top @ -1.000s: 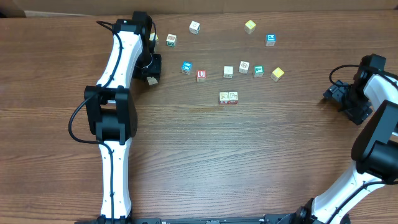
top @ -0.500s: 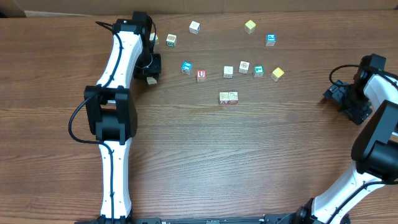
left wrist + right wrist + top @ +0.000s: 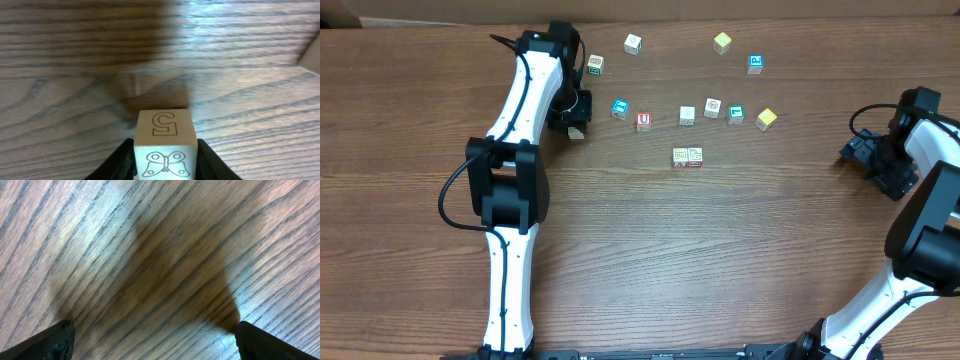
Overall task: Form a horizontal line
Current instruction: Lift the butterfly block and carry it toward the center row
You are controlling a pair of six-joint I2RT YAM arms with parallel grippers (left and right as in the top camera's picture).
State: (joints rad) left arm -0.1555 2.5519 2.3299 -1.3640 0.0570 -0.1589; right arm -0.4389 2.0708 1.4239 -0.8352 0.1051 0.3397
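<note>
Holding the butterfly cube (image 3: pixel 163 131) loosely in your left gripper (image 3: pixel 165 157), you likely need next to set it flush against the two-cube row (image 3: pixel 687 156) (well apart from the fingers (image 3: pixel 117 167) now).

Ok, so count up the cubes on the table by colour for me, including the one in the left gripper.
Yellow cubes: 2
Blue or teal cubes: 3
Red U cube: 1
Pale wooden cubes: 7, one held in the left gripper
Total: 13 in view
</note>
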